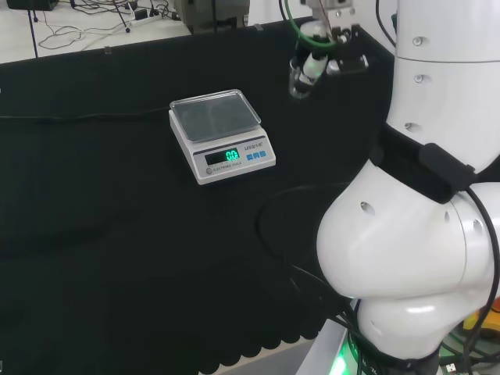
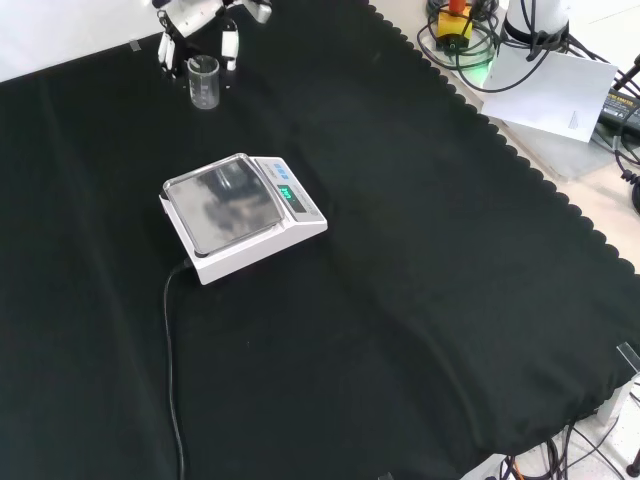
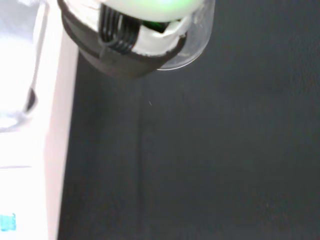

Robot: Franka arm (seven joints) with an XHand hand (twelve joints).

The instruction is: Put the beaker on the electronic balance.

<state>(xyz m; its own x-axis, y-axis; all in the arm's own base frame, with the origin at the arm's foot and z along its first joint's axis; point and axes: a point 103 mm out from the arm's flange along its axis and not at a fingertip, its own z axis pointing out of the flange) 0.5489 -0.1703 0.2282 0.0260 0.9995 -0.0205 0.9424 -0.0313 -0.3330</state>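
Observation:
A small clear glass beaker [image 1: 298, 80] is near the far edge of the cloth in the head view, in the fingers of my black and white hand [image 1: 322, 48]. From the front, the beaker [image 2: 204, 82] is held upright between fingers [image 2: 231, 46] curled at both its sides, far behind the balance. I cannot tell whether its base touches the cloth. The white electronic balance [image 1: 223, 134], with a bare steel pan [image 2: 222, 204] and a lit green display, sits mid-cloth. In the wrist view the beaker [image 3: 192, 47] shows close under a finger [image 3: 120, 40], with the balance's white side [image 3: 56, 150] nearby.
The balance's black cable [image 2: 170, 350] runs over the cloth toward the near edge in the front view. The arm's big white links [image 1: 422, 203] stand at the right of the head view. The cloth's scalloped edge [image 2: 520, 160] runs along the right in the front view.

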